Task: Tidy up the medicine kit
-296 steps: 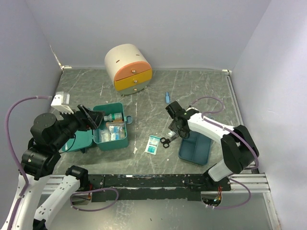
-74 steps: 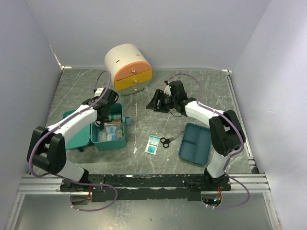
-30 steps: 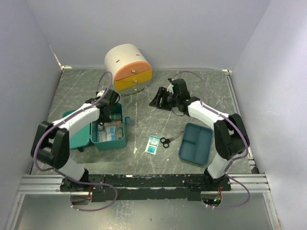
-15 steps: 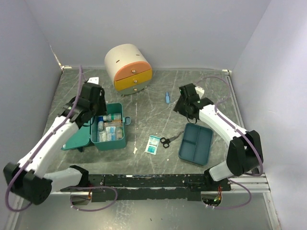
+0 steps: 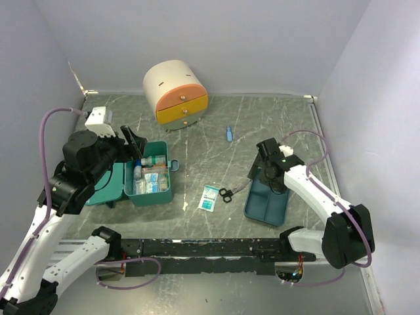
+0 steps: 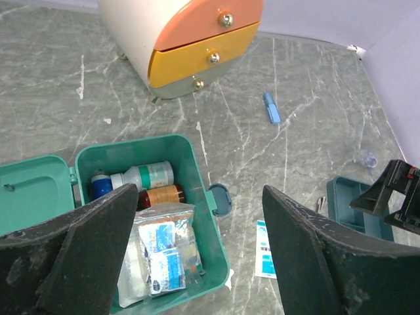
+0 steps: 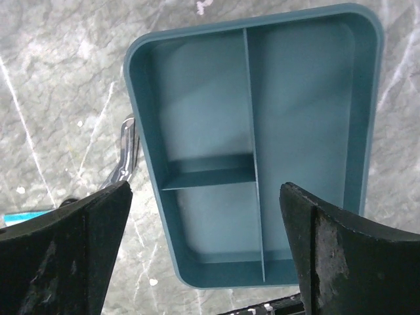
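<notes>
Medicine kit [image 6: 134,139] lid runs behind a left gripper [image 6: 199,190] finger [image 6: 79,249]. Scissors [image 7: 126,152] handles hidden behind a right gripper [image 7: 205,187] finger [image 7: 72,249]; bottle [image 6: 141,176] label unreadable.

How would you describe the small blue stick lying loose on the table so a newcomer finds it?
Start at the cream cabinet at the back of the table. To its right, on bare marble, lies the blue stick. It is slim, pale blue and alone, unlike the scissors and sachet nearer the front.

You're seeing a teal-green medicine kit [image 5: 152,197], a cream cabinet [image 5: 167,79] carrying 1 orange drawer [image 5: 182,98] and 1 yellow drawer [image 5: 184,113], a dark-blue tray [image 7: 302,118], and a grey table [image 5: 282,118] showing white veining.
</notes>
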### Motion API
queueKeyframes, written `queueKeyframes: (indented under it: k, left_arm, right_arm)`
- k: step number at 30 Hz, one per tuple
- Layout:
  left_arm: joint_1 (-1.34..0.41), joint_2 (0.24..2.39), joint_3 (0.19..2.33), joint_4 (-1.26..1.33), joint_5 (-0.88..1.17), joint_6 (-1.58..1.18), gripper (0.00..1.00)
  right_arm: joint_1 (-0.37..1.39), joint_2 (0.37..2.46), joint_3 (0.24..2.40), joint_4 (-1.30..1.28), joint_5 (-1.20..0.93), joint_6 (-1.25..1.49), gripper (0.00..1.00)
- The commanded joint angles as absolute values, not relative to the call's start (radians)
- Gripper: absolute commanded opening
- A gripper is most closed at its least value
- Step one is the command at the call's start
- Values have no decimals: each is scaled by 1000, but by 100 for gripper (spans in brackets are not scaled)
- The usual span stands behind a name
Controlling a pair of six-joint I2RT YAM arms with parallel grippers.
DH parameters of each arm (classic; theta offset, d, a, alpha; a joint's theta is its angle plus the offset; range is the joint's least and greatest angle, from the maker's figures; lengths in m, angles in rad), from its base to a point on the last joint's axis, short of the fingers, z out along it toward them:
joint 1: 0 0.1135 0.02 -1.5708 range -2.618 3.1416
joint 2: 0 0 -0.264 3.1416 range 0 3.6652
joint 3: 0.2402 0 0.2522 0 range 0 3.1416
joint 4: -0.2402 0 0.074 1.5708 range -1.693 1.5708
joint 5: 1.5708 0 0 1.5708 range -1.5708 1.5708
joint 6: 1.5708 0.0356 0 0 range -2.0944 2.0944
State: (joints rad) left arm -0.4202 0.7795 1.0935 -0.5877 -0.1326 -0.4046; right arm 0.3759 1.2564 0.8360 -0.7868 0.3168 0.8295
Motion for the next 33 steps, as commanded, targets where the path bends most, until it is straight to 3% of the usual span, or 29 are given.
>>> queueKeyframes:
  k: [1, 11, 33]
  left_arm:
    - [-414, 779, 1079, -581, -74, -432, 89]
    - [-414, 777, 1099, -592, -42, -449, 86]
    - [-414, 746, 1125, -612, -132, -421, 86]
  right_arm:
    - [362, 1209, 792, -689, 239, 772, 98]
    - [337, 1263, 718, -602, 174, 728, 97]
    - [339, 1430, 820, -391, -101, 521, 78]
